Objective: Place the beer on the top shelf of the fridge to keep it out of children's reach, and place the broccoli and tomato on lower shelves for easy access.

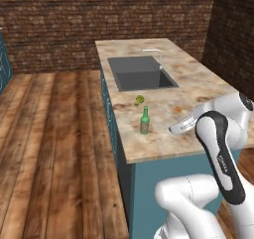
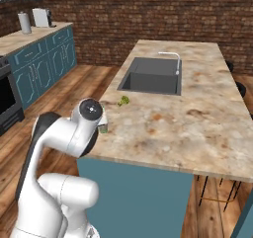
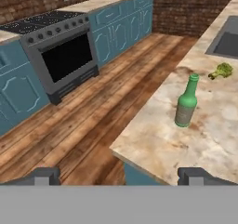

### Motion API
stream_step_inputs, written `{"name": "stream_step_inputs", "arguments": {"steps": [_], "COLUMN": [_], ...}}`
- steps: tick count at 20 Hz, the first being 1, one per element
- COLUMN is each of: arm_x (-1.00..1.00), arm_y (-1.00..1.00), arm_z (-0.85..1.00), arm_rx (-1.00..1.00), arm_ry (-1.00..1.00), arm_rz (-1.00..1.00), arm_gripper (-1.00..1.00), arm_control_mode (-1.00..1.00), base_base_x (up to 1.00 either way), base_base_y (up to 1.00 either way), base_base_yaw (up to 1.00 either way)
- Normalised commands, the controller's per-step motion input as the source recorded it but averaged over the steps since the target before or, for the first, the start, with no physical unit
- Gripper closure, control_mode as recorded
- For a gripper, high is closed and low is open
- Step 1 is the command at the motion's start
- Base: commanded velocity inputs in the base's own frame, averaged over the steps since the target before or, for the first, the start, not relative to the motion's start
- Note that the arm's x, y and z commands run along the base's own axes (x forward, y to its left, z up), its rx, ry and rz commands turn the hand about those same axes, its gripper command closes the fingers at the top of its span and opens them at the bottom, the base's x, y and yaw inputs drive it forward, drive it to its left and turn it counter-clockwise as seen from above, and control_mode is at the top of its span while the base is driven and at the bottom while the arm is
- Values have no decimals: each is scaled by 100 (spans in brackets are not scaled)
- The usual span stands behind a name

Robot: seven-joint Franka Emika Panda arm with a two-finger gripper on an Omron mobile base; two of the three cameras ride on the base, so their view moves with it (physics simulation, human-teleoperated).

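The beer and broccoli are not shelved yet. The hand [image 3: 119,174] hangs with fingers wide apart and empty. Ahead of it and a little right, the beer [image 3: 186,102] stands upright near the bench [image 3: 186,148] edge; the broccoli [image 3: 221,70] lies beyond it, toward the sink [image 3: 228,44].

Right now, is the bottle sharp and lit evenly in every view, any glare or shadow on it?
Left base view: beer small, soft-edged, flatly lit, no glare. Hand view: beer clearest, a pale sheen down its side, faint shadow on the counter. Right base view: beer mostly hidden behind the arm.
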Motion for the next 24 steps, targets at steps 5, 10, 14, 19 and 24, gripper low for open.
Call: {"name": "stream_step_inputs", "arguments": {"steps": [5, 10, 14, 19, 24], "arm_x": [30, 17, 20, 22, 20], "arm_y": [-10, 0, 0, 0, 0], "arm_z": [-6, -16, -10, -2, -3], "arm_rx": [7, 4, 7, 10, 12], "arm_ry": [-7, -7, -4, -4, -6], "arm_rz": [24, 12, 2, 0, 0], "arm_gripper": [-100, -100, -100, -100, -100], "arm_control_mode": [-100, -100, -100, -100, -100], "base_base_x": [0, 0, 0, 0, 0], "base_base_y": [0, 0, 0, 0, 0], "base_base_yaw": [0, 0, 0, 0, 0]}}
